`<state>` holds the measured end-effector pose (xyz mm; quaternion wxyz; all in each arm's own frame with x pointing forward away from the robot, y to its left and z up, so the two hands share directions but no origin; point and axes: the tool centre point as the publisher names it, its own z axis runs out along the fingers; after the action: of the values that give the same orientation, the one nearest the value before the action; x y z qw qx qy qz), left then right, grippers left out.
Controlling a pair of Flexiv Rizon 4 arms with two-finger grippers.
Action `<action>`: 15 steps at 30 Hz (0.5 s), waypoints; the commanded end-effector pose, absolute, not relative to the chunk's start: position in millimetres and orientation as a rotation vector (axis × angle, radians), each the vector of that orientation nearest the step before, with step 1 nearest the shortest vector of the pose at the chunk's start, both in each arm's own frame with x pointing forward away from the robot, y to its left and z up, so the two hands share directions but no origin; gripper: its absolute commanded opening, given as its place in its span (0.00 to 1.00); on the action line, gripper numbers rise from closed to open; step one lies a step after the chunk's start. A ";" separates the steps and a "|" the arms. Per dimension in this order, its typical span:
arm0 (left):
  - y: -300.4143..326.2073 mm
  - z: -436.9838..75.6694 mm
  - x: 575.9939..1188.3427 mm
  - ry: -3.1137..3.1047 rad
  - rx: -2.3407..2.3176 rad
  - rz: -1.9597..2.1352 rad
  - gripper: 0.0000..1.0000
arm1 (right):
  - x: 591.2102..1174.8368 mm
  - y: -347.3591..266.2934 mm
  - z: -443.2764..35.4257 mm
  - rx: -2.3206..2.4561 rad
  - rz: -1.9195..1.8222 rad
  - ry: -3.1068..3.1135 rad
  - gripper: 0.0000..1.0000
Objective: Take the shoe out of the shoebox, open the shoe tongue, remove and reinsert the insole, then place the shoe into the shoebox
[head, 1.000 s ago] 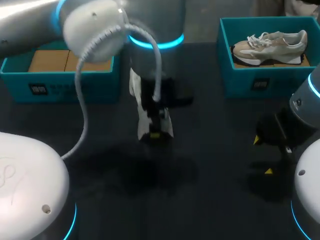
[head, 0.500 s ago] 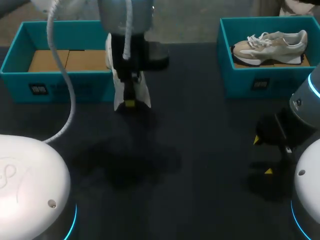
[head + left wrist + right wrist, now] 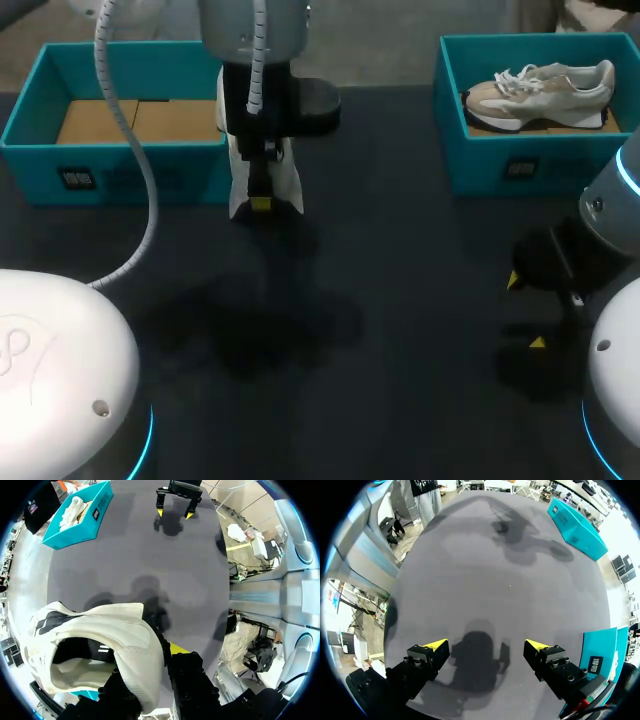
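Observation:
A white shoe with black accents (image 3: 287, 190) hangs in the air just right of the left teal shoebox (image 3: 110, 155), held upright by my left gripper (image 3: 260, 200). In the left wrist view the left gripper (image 3: 150, 667) is shut on the wall of the shoe (image 3: 110, 635) at its opening, one finger inside and one outside. The left shoebox holds only a brown cardboard liner (image 3: 135, 120). My right gripper (image 3: 526, 312) stands open low over the table at the right; nothing lies between its fingers (image 3: 486, 647).
A second teal shoebox (image 3: 480, 160) at the back right holds a beige sneaker (image 3: 545, 88). That box (image 3: 95, 517) and my right gripper (image 3: 175, 502) also show far ahead in the left wrist view. The left box (image 3: 575, 522) shows far ahead of the right gripper.
My left arm has carried the shoe from the table's middle back and to the left, up beside the left shoebox. The right arm has not moved.

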<state>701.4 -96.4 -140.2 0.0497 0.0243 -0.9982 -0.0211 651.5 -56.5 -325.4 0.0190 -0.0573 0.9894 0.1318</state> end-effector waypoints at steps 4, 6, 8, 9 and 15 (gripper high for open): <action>-68.5 -117.3 721.3 -3.086 0.073 0.007 0.00 | 650.2 -56.4 -325.7 -0.177 0.404 3.070 1.00; -56.4 -110.2 732.5 -3.100 0.114 0.022 0.00 | 650.2 -56.4 -325.7 -0.177 0.404 3.070 1.00; -44.0 -105.1 743.6 -3.110 0.145 0.023 0.00 | 650.2 -56.4 -325.7 -0.177 0.404 3.070 1.00; -38.5 -103.3 748.4 -3.106 0.137 0.024 0.00 | 650.2 -56.4 -325.7 -0.177 0.404 3.070 1.00; -3.9 -97.2 784.3 -3.074 0.111 0.037 0.00 | 650.2 -56.4 -325.7 -0.177 0.404 3.070 1.00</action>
<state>769.6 -26.6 -99.4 0.0211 0.0382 -0.9990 -0.0048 651.5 -56.5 -325.4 0.0190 -0.0573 0.9894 0.1318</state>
